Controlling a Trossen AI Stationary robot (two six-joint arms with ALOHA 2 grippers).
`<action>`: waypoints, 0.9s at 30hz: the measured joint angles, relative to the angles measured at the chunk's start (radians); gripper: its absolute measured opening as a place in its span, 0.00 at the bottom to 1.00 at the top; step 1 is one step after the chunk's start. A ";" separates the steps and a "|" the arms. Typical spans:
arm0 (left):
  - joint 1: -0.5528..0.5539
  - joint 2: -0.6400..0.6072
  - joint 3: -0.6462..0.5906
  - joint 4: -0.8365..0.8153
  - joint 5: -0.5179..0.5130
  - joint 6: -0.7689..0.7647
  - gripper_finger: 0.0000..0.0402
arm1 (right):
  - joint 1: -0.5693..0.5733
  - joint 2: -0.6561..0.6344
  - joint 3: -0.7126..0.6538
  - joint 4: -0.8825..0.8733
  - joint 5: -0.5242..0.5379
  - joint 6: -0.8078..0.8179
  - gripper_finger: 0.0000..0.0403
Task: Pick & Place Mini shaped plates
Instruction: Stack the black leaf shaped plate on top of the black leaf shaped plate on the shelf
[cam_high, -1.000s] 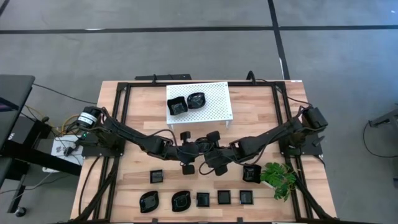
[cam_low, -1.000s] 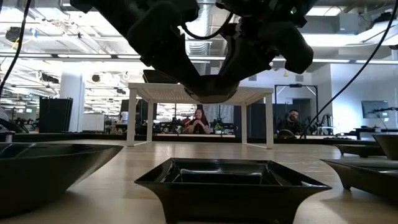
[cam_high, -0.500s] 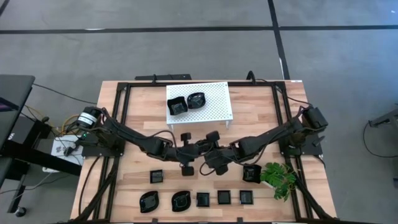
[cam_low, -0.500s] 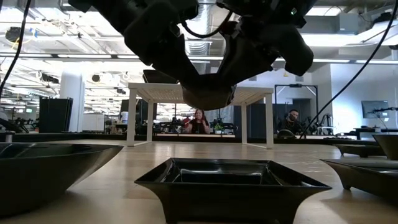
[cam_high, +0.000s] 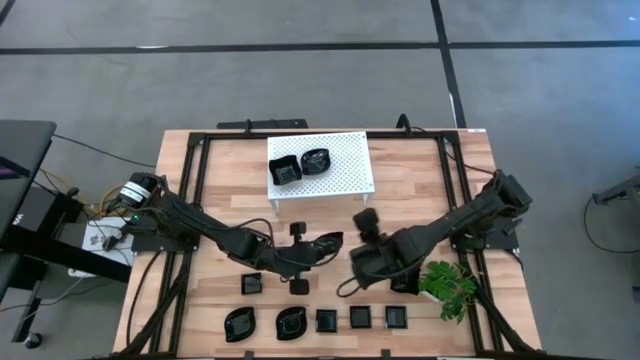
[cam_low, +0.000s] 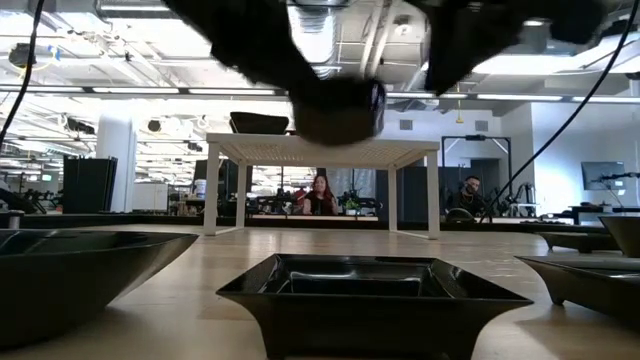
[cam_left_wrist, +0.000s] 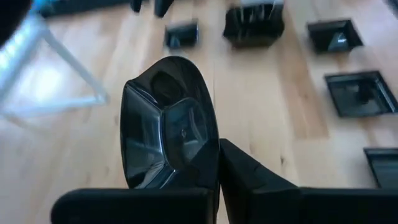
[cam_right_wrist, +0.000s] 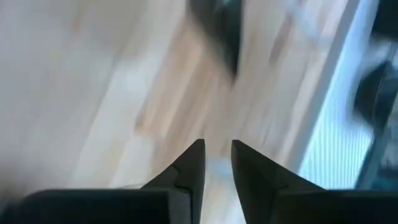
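Nearest the front edge of the table (cam_high: 210, 170), a row of five plates (cam_high: 326, 321) sits flat, with a sixth (cam_high: 252, 284) set just behind the row's left part; in the low view one square plate (cam_low: 372, 290) fills the foreground, flanked by others.

Above the middle of the table, the left gripper (cam_high: 322, 243) holds a rounded plate (cam_left_wrist: 169, 121). Its fingers are clamped on the plate's rim, so the plate stands out past the fingertips, lifted clear of the wood. The grip takes only one edge; the glossy surface could slide between the fingers if the arm swings or tips quickly, and the plate would fall among those below.

Beside it, the right gripper (cam_high: 366, 222) hangs empty over bare wood, with a narrow gap between its fingers (cam_right_wrist: 191, 163). The two arms are near each other here, and a careless swing of either could knock the carried plate loose.

In front of the right arm, a plant (cam_high: 448, 283) stands at the table's edge, with another plate (cam_high: 404, 284) beside it.

Farthest off is the white rack (cam_high: 345, 165), already bearing two plates (cam_high: 300, 167) on its left part. If that is the goal, the carried plate could clip those two unless it comes down on open rack, and a tilted release might let it skid off.
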 joint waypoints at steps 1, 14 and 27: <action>-0.001 -0.011 0.004 0.000 -0.017 0.030 0.02 | 0.005 -0.010 0.000 -0.064 0.002 0.048 0.17; 0.194 -0.312 0.012 -0.014 -0.116 0.416 0.02 | 0.024 -0.621 -0.552 0.504 -0.144 0.012 0.09; 0.541 -0.224 0.011 -0.023 0.145 0.497 0.02 | -0.162 -0.945 -0.985 1.124 -0.338 -0.181 0.09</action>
